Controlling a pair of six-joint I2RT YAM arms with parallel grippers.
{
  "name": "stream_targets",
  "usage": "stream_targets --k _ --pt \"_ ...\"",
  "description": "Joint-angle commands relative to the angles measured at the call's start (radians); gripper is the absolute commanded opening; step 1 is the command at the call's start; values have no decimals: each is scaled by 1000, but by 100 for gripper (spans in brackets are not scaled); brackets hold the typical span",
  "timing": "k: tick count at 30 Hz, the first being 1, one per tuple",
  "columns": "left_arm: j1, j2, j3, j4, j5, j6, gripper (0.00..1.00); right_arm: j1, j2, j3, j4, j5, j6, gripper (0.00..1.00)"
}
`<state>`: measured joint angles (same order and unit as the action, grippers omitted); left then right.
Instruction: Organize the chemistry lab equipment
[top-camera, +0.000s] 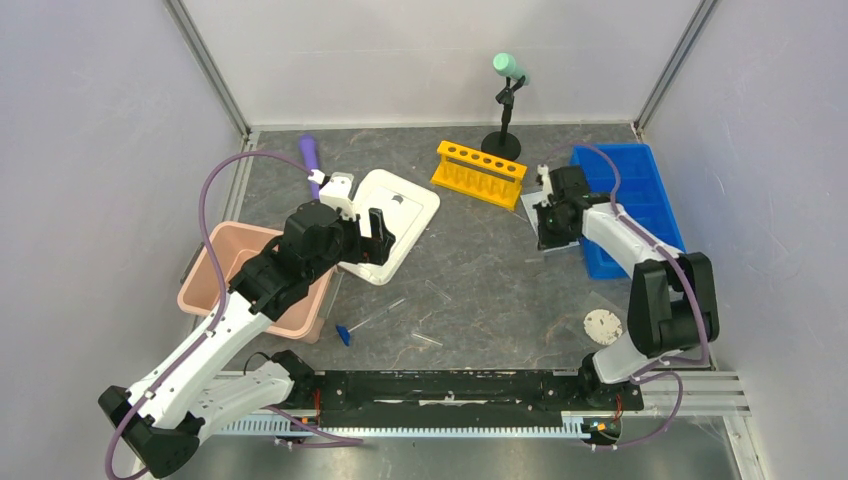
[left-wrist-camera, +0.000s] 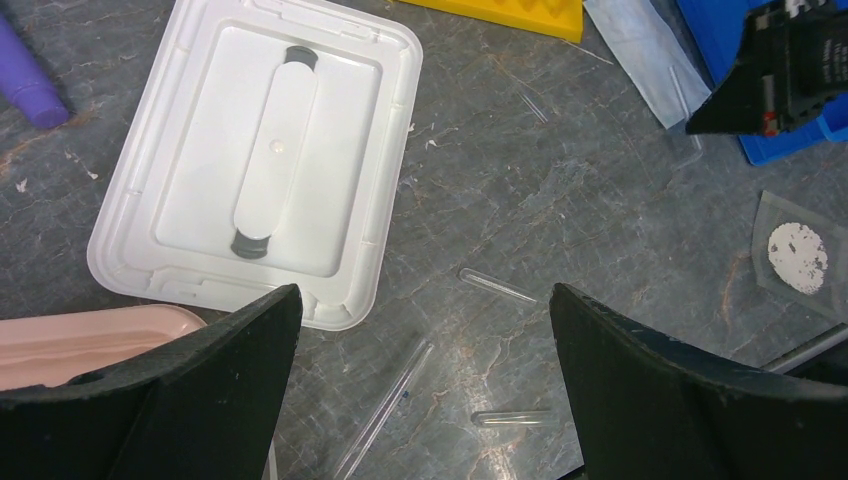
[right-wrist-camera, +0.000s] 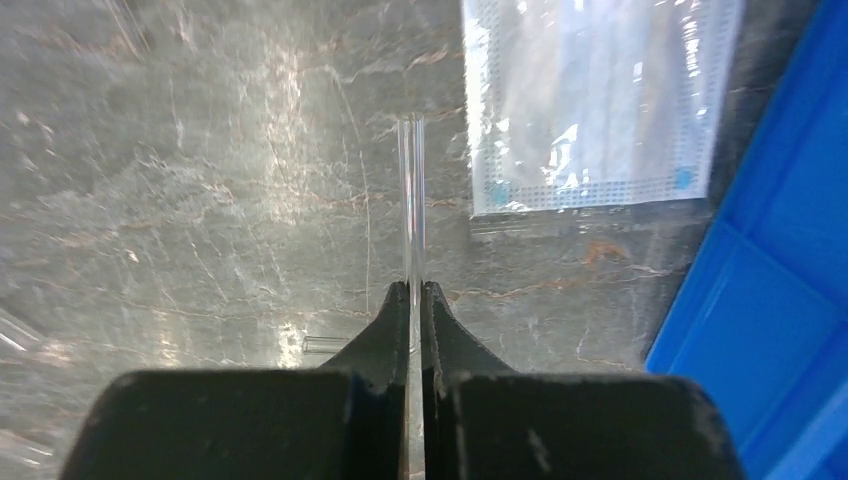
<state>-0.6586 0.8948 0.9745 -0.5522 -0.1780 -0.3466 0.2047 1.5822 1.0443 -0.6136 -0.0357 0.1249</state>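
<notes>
Clamped in the right hand (right-wrist-camera: 415, 292) is a thin clear tube (right-wrist-camera: 411, 190), gripped at its near end between fingers pressed together, its length pointing away from the wrist. Whether the tube is lifted off the grey stone-patterned surface (top-camera: 480, 280) cannot be told. The left hand (left-wrist-camera: 422, 300) is held wide apart above the surface, with nothing between its fingers.

Nearest the arm bases, a flat square-cornered clear packet with a white disc (top-camera: 602, 326) is seen on the right, and a long blue-capped tube (top-camera: 362, 323) lies left of centre. A short clear tube (left-wrist-camera: 497, 287) and a second short clear tube (left-wrist-camera: 512, 417) are scattered near it, apart from each other.

Farther back, a pink plastic basin (top-camera: 215, 265) is set at the left edge, with a white rectangular plastic tray (left-wrist-camera: 130, 220) just beside it. A pale blue rectangular face mask in a clear wrapper (right-wrist-camera: 590, 100) is laid just right of the held tube, against a blue plastic bin (right-wrist-camera: 780, 300).

Behind these, a yellow test-tube rack (top-camera: 478, 170) stands empty. A purple cylinder (top-camera: 310, 155) is placed at the far left, and a black stand with a mint-green top (top-camera: 505, 110) is set at the back wall.
</notes>
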Motion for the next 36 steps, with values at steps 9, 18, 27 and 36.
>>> stream_targets --k 9,18,27,36 --pt "-3 5 -3 6 -13 31 100 -301 -229 3 191 -91 251 0" --pt "-3 5 -5 6 -16 31 100 -494 -340 -122 293 -26 469 0" --pt "-3 9 -3 6 -13 31 100 -553 -329 -141 188 200 641 0" --pt "-3 22 -2 5 -14 31 100 -562 -319 -173 118 356 806 0"
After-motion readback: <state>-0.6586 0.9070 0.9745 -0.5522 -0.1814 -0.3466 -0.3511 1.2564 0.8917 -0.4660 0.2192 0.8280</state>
